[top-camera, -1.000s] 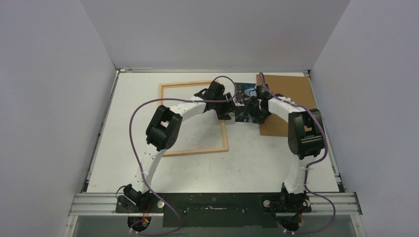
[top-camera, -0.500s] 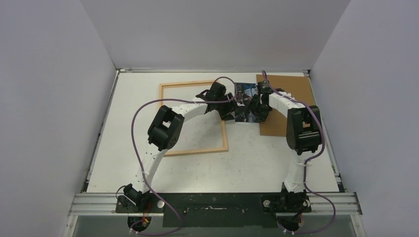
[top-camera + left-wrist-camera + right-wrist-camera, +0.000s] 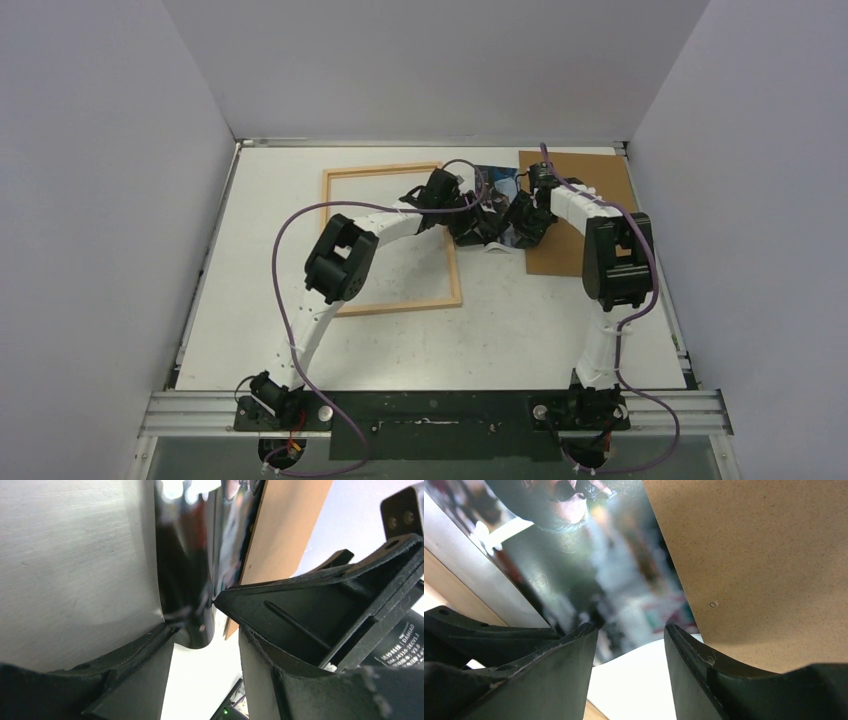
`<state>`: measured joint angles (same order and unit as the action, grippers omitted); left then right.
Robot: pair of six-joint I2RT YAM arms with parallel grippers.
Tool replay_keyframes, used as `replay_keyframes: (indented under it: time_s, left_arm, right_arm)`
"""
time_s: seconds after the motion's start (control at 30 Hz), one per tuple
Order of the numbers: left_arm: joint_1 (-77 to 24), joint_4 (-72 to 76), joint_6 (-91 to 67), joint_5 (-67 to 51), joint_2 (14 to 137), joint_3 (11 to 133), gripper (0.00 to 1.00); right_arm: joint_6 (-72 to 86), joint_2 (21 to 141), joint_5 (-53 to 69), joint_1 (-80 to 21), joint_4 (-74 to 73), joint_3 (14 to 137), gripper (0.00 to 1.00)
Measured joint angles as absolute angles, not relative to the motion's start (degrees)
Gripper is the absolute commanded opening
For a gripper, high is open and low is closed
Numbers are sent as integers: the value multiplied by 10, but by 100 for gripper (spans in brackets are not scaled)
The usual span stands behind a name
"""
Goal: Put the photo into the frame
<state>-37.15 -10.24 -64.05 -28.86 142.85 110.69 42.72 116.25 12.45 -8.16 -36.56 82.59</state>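
Moved: left pincer and right pincer came closer over the photo | left: fingers apart, curled glossy photo edge between them | right: fingers apart, holding nothing | photo: between frame and brown board, outside frame | label: "DAMIAO"

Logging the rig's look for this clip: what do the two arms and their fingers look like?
The left arm and right arm match: curved white links, bulky black joint housings, and a purple cable looping along each. The fingers are matte black and wedge-shaped. One black housing carries a white-printed label.
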Motion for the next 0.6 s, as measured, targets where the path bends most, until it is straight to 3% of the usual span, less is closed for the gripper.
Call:
replay_keyframes:
  time_s: [0.6]
  left_arm:
    - [-373, 101, -627, -316, 1398, 982, 61]
  right_arm:
    - [440, 1163, 197, -56, -342, 812, 57]
